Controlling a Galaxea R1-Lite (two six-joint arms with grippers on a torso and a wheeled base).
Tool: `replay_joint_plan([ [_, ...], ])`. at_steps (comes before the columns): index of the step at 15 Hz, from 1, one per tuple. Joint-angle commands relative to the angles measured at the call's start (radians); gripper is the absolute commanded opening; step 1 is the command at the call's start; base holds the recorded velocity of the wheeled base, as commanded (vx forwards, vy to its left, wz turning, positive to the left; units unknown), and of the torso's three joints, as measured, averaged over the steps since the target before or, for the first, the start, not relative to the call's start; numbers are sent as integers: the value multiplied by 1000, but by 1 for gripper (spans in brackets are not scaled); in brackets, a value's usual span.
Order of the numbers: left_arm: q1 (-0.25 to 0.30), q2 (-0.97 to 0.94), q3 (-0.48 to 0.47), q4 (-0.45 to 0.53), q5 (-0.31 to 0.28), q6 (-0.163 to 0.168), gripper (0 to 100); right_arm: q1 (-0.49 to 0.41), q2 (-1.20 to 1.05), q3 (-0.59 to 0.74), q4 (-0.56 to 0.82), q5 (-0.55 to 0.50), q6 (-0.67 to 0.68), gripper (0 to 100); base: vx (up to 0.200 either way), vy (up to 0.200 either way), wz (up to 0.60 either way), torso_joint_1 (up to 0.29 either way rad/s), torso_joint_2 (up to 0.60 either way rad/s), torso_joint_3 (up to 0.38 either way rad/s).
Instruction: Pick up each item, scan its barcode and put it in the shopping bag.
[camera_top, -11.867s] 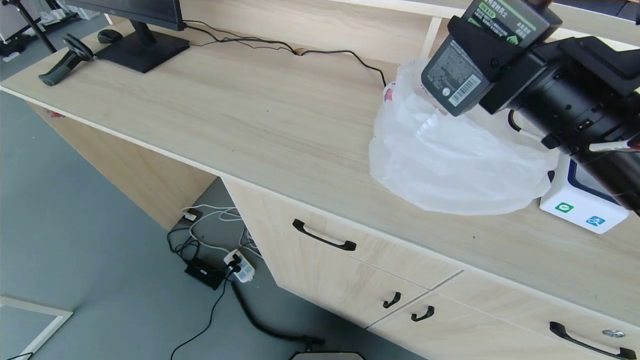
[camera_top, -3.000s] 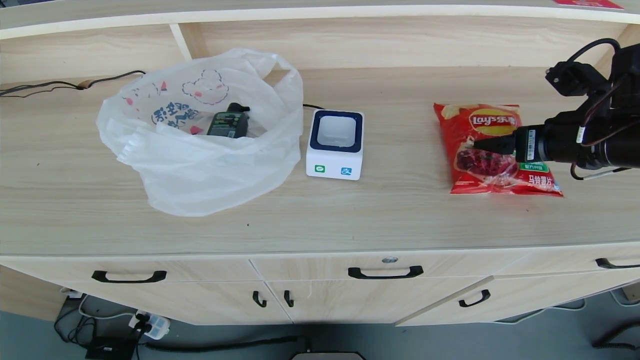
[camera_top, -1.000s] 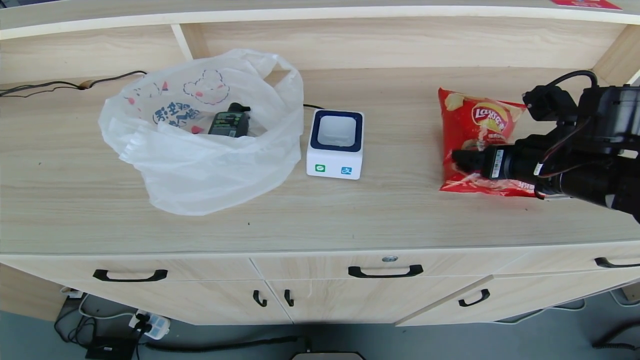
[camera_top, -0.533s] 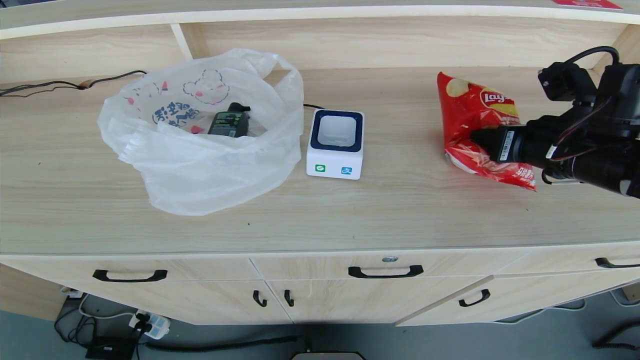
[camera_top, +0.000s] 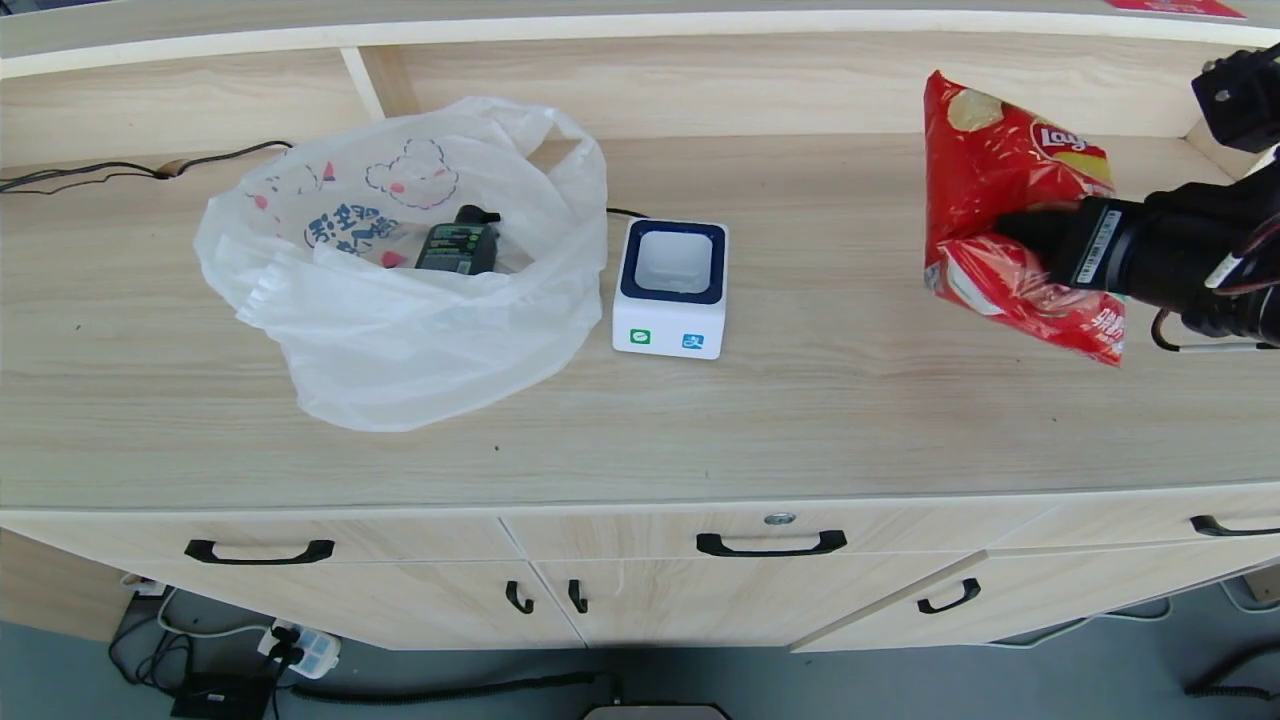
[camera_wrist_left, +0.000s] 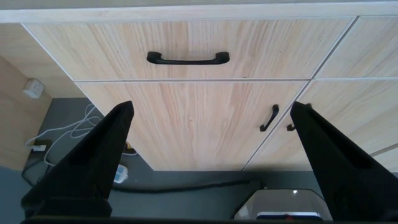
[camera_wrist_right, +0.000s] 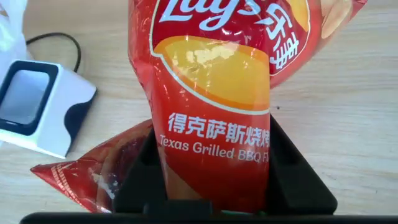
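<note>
Head camera overlooks counter (camera_top: 800, 420); right wrist, closer, shares its scanner (camera_top: 671, 335)

Shopping bag (camera_top: 400, 330) left on counter (camera_top: 800, 420), bottle (camera_top: 458, 247) inside; scanner (camera_top: 670, 290) just right of it; chips (camera_top: 985, 170) far right, raised in my right gripper (camera_top: 1012, 230).

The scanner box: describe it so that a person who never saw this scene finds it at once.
On the long wooden counter, just right of the white plastic shopping bag, stands the scanner box. It alone is a rigid white cube, with a dark blue frame around its top window and two small icons on its front.
</note>
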Motion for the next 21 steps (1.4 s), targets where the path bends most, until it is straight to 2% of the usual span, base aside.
replay_joint_plan([
  [1,-1,1,0,-1,0,-1,100,47,-149,32,7,3,77,0,0,0,0,0,0,0],
  [3,-1,1,0,1,1,-1,100,118,-250,81,6,5,109,0,0,0,0,0,0,0],
  [6,-1,1,0,1,0,-1,100,351,-396,198,-4,5,231,0,0,0,0,0,0,0],
  [9,-1,1,0,1,0,1,100,403,-408,278,-123,5,363,0,0,0,0,0,0,0],
  [12,-1,1,0,1,0,1,100,492,-396,368,-228,29,366,0,0,0,0,0,0,0],
  [15,-1,1,0,1,0,1,100,627,-372,370,-254,57,366,0,0,0,0,0,0,0],
  [16,-1,1,0,1,0,1,100,627,-372,370,-254,57,366,0,0,0,0,0,0,0],
  [17,-1,1,0,1,0,2,100,699,-330,366,-309,58,369,0,0,0,0,0,0,0],
  [21,-2,1,0,1,0,11,100,705,-289,380,-382,109,400,0,0,0,0,0,0,0],
])
